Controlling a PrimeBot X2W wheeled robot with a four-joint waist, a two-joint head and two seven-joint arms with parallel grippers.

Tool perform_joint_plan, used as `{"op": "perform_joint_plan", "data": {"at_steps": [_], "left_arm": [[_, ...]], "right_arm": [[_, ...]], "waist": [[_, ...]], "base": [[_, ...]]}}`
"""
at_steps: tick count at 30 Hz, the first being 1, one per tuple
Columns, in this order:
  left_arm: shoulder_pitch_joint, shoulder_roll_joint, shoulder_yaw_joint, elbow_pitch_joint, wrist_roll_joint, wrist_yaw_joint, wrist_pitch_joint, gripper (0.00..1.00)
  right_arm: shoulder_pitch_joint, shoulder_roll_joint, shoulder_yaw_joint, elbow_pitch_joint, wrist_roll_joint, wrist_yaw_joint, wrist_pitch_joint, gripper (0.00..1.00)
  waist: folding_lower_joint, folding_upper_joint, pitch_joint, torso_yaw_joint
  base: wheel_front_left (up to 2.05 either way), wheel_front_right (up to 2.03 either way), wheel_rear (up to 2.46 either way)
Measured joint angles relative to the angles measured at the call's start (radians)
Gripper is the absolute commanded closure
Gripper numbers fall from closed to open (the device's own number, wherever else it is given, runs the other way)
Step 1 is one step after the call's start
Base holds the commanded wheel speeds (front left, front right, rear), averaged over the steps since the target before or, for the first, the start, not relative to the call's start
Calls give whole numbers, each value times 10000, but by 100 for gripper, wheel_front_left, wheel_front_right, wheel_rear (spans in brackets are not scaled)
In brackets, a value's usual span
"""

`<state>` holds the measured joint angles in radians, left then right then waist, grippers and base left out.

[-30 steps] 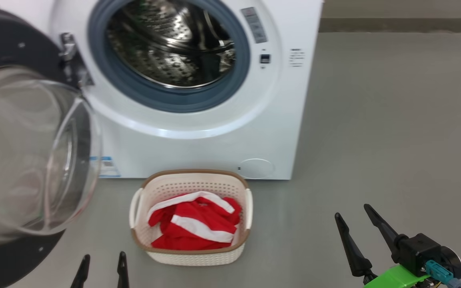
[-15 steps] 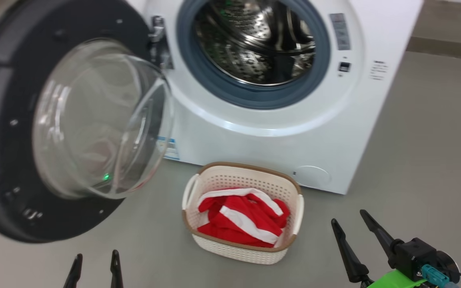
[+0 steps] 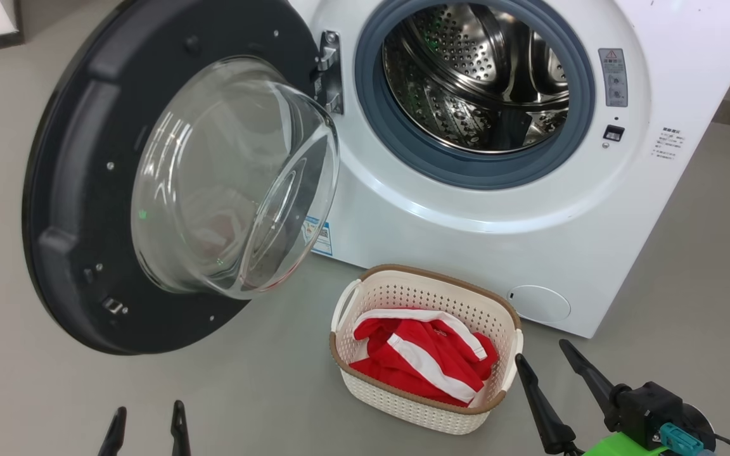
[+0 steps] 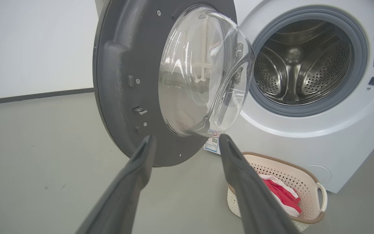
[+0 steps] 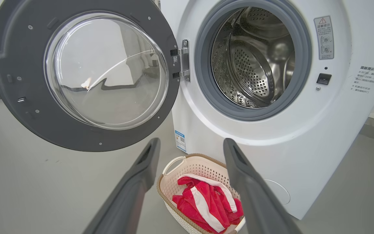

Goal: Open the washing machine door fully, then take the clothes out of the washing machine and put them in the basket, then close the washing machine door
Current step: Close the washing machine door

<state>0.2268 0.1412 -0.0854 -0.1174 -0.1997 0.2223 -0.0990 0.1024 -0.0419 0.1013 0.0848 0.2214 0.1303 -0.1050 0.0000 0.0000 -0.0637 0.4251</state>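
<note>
Left end effector (image 3: 147,408) and right end effector (image 3: 541,351) are both hovering empty over the floor (image 3: 244,392), fingers spread wide apart. The clothes (image 3: 422,361) are lying bunched inside the basket (image 3: 403,405), which is sitting on the floor just in front of the washing machine (image 3: 466,240). The washing machine door (image 3: 80,190) is standing swung wide open.

You have one washing machine (image 3: 466,247), one washing machine door (image 3: 73,190) (hinged on its left), one basket (image 3: 416,411), one heap of clothes (image 3: 422,364), and two grippers: left gripper (image 3: 148,407), right gripper (image 3: 541,350).
</note>
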Motion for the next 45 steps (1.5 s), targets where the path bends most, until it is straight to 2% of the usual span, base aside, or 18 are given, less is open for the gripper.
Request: {"op": "perform_joint_plan", "data": {"at_steps": [23,24,25,26,27,32,35,36,39,45], "left_arm": [[0,31,-107,-48,-82,155,21,0],[0,31,-113,-48,-113,153,21,8],[0,33,-115,-48,-128,150,21,51],[0,35,-123,-48,-146,148,21,80],[0,38,-128,-48,-148,148,21,100],[-1,29,-128,-127,-454,35,-61,100],[-3,-153,40,-405,-1220,-282,-334,100],[-16,-430,320,-709,-2320,-579,-587,100],[-122,-671,867,-1014,-4090,-1089,-800,100],[-727,-901,2452,-1323,-7885,-1630,-1022,100]], "right_arm": [[0,0,79,211,63,0,-12,0],[0,0,79,211,63,0,-12,0],[0,0,79,211,63,0,-12,0],[0,0,79,211,63,0,-12,0],[0,0,79,211,63,0,-12,0],[0,0,73,209,63,0,-12,0],[0,0,65,209,63,0,-12,0],[0,0,59,205,63,0,-12,0],[0,0,44,188,61,0,-12,0],[-1,2,29,138,61,0,-10,0]], "waist": [[0,0,-51,-54],[0,0,-52,-50],[0,0,-47,-47],[0,0,-40,-45],[0,0,-36,-43],[0,0,-19,-42],[0,0,-6,-42],[0,0,7,-42],[0,0,35,-40],[0,0,100,-65]], "base": [[0,0,0],[0,0,0],[0,0,0],[0,0,0],[0,0,0],[0,0,0],[0,0,0],[0,0,0],[0,0,0],[0,0,0]]}}
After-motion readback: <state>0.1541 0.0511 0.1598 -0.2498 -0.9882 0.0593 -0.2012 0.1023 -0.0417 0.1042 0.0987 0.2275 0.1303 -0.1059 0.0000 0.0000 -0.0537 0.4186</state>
